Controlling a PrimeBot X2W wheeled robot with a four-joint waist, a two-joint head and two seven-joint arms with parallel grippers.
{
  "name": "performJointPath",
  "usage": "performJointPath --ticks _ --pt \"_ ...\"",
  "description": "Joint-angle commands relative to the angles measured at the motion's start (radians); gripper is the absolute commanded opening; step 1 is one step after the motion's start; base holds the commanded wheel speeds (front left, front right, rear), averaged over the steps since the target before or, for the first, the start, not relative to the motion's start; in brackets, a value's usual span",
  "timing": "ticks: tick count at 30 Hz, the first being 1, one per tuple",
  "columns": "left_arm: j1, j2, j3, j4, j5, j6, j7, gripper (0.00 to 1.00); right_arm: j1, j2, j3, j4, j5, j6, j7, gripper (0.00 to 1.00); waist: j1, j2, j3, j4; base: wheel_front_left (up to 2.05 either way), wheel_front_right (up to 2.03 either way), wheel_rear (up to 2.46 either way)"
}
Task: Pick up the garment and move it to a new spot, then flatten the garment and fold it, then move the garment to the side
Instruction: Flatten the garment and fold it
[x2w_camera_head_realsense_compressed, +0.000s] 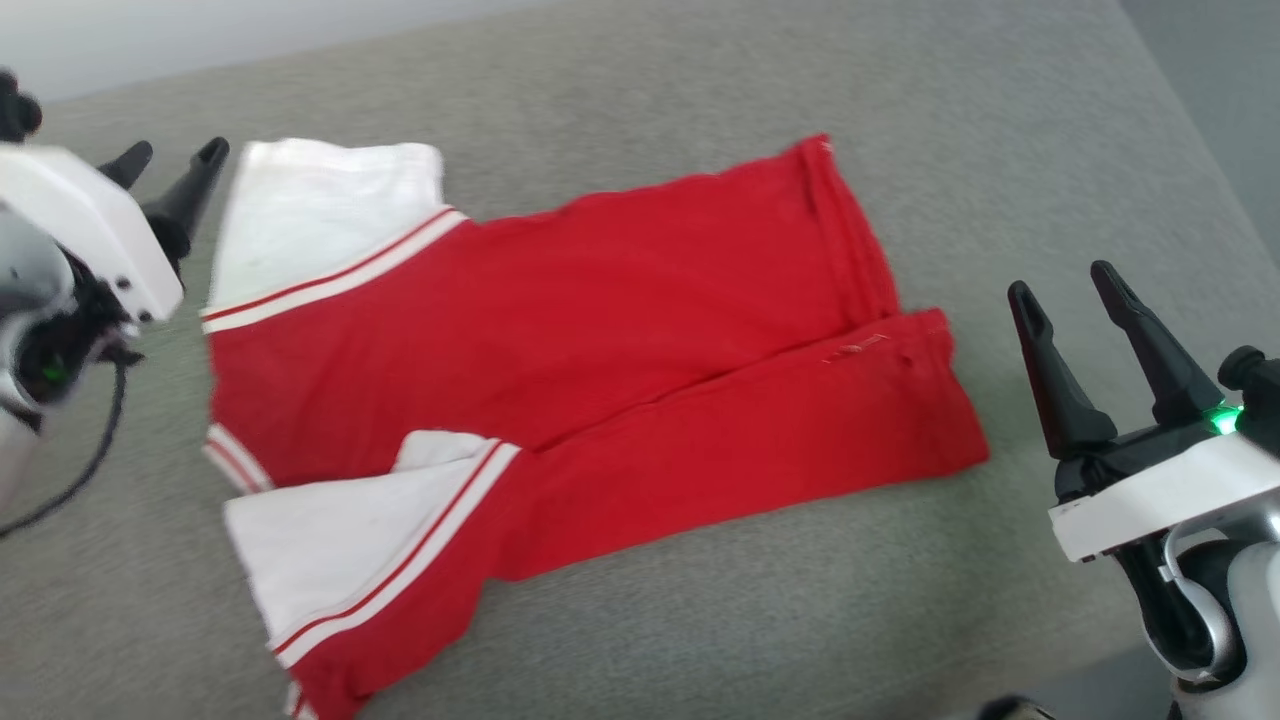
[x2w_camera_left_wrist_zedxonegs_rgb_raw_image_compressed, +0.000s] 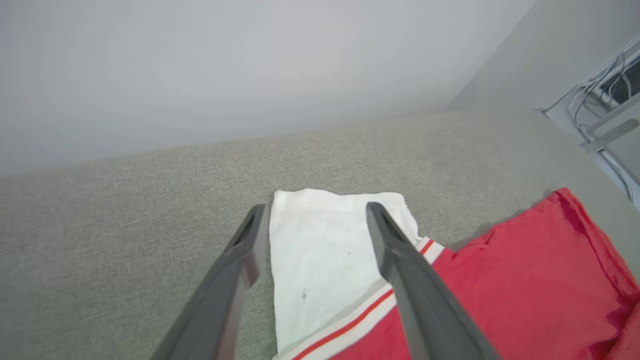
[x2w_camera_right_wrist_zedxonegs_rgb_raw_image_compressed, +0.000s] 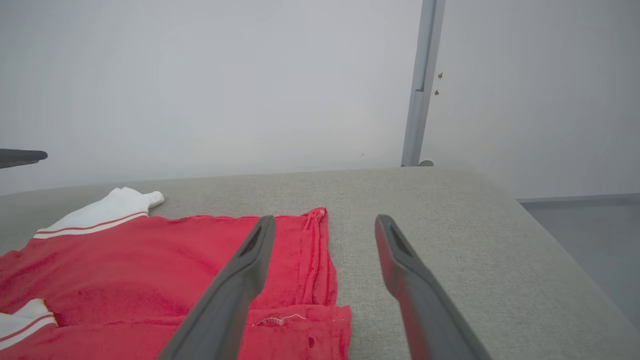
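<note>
— Now, garment (x2w_camera_head_realsense_compressed: 600, 340) position?
— Folded, flat on grey surface (x2w_camera_head_realsense_compressed: 1000, 130), sleeves toward 9 o'clock.
— Gripper status?
— Fingers spread wide, holding nothing: left gripper (x2w_camera_head_realsense_compressed: 176, 152) at 10 o'clock, right gripper (x2w_camera_head_realsense_compressed: 1062, 280) at 3 o'clock.

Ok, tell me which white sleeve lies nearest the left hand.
The far sleeve, right beside the left hand; the other sleeve lies lower in the head view, nearer the robot.
</note>
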Motion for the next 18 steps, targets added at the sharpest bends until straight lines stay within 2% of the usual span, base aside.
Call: performJointPath --ticks 1,5,9,13,18 --pt "-0.026 -0.001 -0.011 0.019 0.006 -0.012 0.037 1.0 -0.013 0.008 0.001 0.003 -0.004 0.0 -0.009 1.0 0.0 0.0001 0.038 -0.053 0.0 0.0 0.0" --pt "-0.145 -0.002 -0.059 0.113 0.011 -0.043 0.256 1.0 -0.016 0.015 0.015 0.005 0.002 0.0 -0.011 1.0 0.0 0.0001 0.075 -0.094 0.0 0.0 0.0" --pt "-0.232 -0.005 -0.082 0.188 -0.003 -0.05 0.43 1.0 -0.023 0.004 0.045 0.007 0.011 0.0 0.0 1.0 0.0 0.0001 0.108 -0.118 0.0 0.0 0.0" --pt "-0.291 -0.001 -0.11 0.252 0.016 -0.051 0.535 1.0 -0.044 -0.002 0.067 0.004 0.017 0.0 0.0 1.0 0.0 0.0001 0.142 -0.139 0.0 0.0 0.0" --pt "-0.341 -0.012 -0.12 0.311 0.029 -0.056 0.575 1.0 -0.065 -0.01 0.081 -0.003 0.027 0.0 -0.001 1.0 0.0 0.0001 0.182 -0.152 0.0 0.0 0.0"
